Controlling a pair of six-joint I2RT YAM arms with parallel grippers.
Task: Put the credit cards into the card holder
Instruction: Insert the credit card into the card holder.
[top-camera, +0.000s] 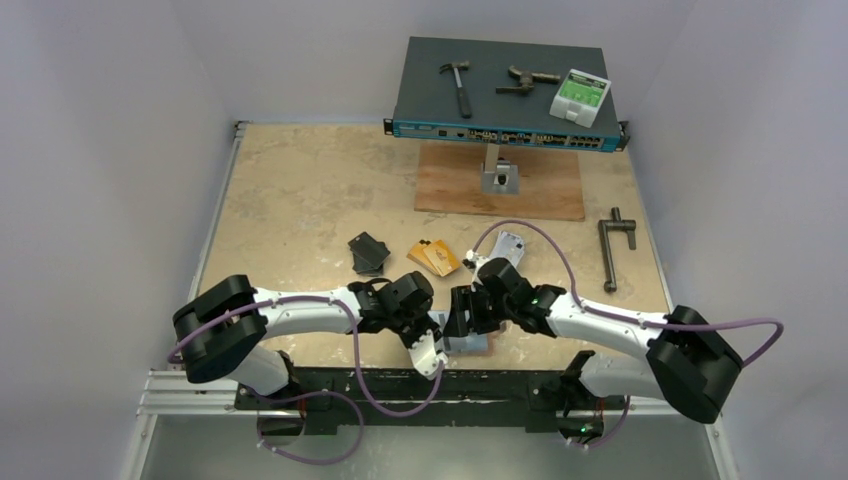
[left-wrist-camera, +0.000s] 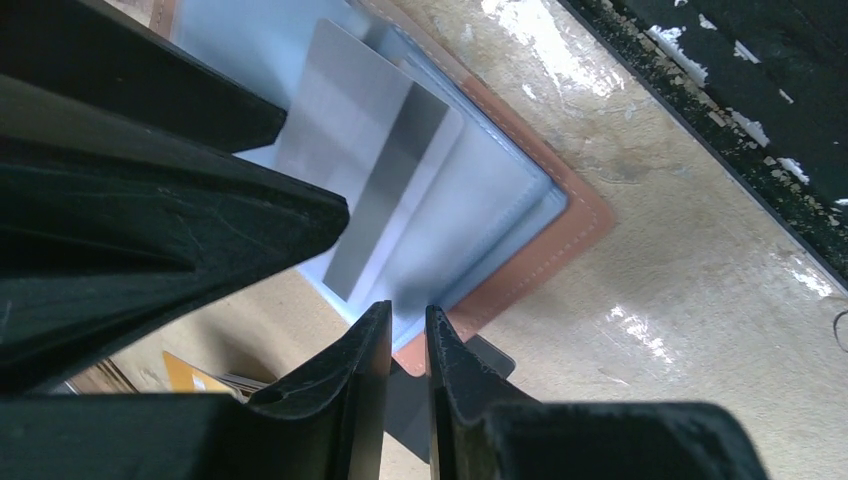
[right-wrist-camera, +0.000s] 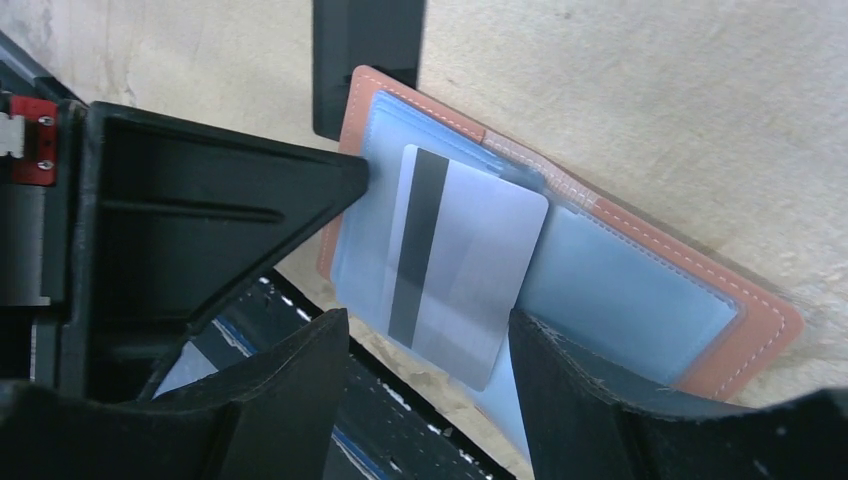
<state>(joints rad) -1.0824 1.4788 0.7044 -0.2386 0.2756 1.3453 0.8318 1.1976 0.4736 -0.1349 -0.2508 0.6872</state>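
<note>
Wallet (right-wrist-camera: 690, 330) lies open at the table's near edge, pinned by the nearly closed left claw (left-wrist-camera: 408, 345); the open right claw (right-wrist-camera: 430, 350) straddles a silver card (right-wrist-camera: 460, 280), feeding it into a slot.

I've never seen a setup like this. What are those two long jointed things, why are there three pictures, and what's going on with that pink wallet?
Those are two robot arms bolted at the table's near edge. One picture comes from a camera above and behind them; the other two come from cameras on each wrist, so the black shapes there are the arms' own fingers.

Both arms meet over the card holder, a salmon-pink wallet lying open near the table edge. A silver-grey card with a dark stripe sits partly in its clear sleeves. The right gripper is open, its fingers on either side of that card. The left gripper is nearly closed beside the wallet's corner.

Farther back lie a black card stack, orange cards and more silver cards. Behind them are tools and a network switch.
</note>
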